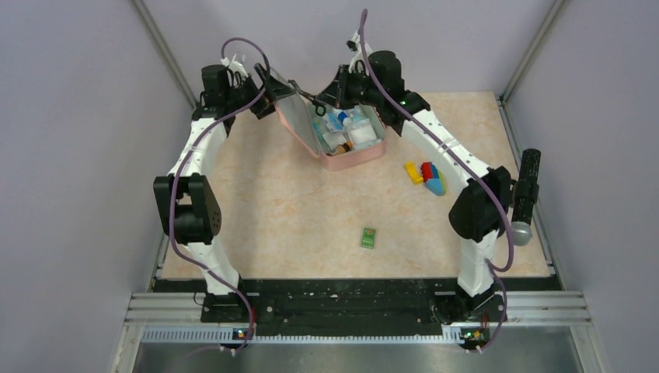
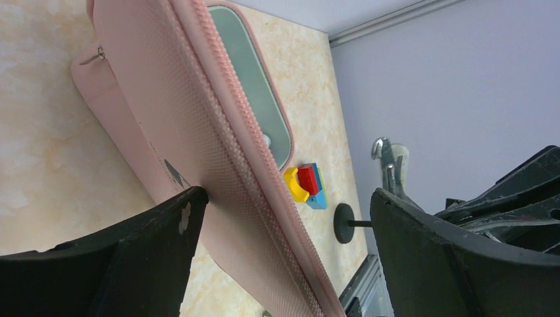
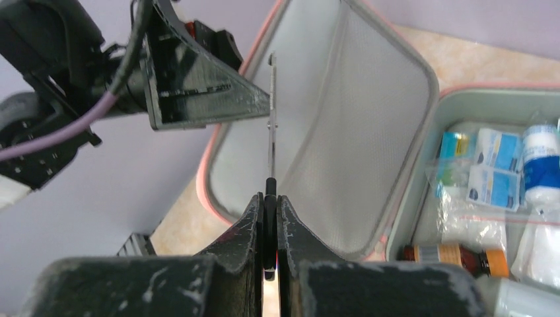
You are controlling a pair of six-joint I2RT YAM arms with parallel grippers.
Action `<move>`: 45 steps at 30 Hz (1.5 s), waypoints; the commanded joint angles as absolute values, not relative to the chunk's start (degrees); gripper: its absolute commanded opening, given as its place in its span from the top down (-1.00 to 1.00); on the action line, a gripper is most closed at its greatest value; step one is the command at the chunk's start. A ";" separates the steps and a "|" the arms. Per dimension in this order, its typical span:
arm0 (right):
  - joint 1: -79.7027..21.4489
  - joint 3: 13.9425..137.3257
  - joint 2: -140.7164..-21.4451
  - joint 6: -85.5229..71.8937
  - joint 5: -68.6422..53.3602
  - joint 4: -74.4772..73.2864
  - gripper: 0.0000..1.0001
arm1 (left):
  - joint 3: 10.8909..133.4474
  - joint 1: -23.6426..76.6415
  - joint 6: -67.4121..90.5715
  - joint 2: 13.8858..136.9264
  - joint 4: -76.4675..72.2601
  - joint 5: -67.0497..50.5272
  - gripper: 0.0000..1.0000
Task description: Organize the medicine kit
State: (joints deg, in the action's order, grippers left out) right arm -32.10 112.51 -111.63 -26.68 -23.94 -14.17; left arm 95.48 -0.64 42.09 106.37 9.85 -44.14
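the medicine kit (image 1: 346, 163) lies open at the far middle of the tabletop (image 1: 295, 210), between the two arms; its tray faces up, packed with packets (image 3: 495, 152) and a brown bottle (image 3: 455, 254); its lid (image 1: 286, 116) stands tilted up on the tray's left side, leaning out toward the left arm.

the left hand (image 2: 285, 198) is spread wide and straddles the lid's free edge; one finger (image 2: 178, 224) touches the pink outer shell, the other stands well apart on the lining side; it grips nothing, and seems to serve as a prop.

the right hand (image 3: 269, 198) is pinched fully shut on a slim metal tool (image 3: 271, 112), scissors or forceps, i cannot tell which, seen edge-on; the tool's long axis runs straight out from the fingertips toward the lid's lining, its tip near the mesh pocket (image 3: 343, 119) and close beside the left hand's finger.

the right hand is the nearer one for stowing; the pocket lies dead ahead of it, the tray just to its right; i judge the coming move to be sliding the tool lengthwise into the pocket, or else laying it in the tray.

room is tight between the lid rim and the left finger; a snag on the mesh is the risk. coloured blocks (image 1: 427, 177) and a green card (image 1: 368, 237) lie well apart on the near side.
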 commanded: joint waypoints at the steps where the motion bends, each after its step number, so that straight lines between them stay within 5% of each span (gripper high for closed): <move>1: -34.48 119.55 -114.66 -29.92 -18.54 -14.09 1.00 | 98.28 -0.62 45.41 103.62 2.53 -45.88 -0.98; 24: -43.62 129.81 -125.44 -31.56 6.26 -15.06 1.00 | 95.27 -1.05 51.29 101.80 -5.50 -49.97 -0.97; 30: -45.22 129.81 -125.80 -27.96 5.01 -15.36 0.99 | 94.57 -1.01 51.85 101.82 -6.14 -50.10 -0.97; 45: -45.13 127.14 -123.31 -27.06 0.58 -13.58 0.02 | 93.70 -1.05 52.38 102.16 -7.56 -50.20 -0.96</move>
State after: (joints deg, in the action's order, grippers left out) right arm -43.99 126.85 -125.45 -27.83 3.29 -15.97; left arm 94.04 -1.41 51.59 105.62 -2.98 -48.80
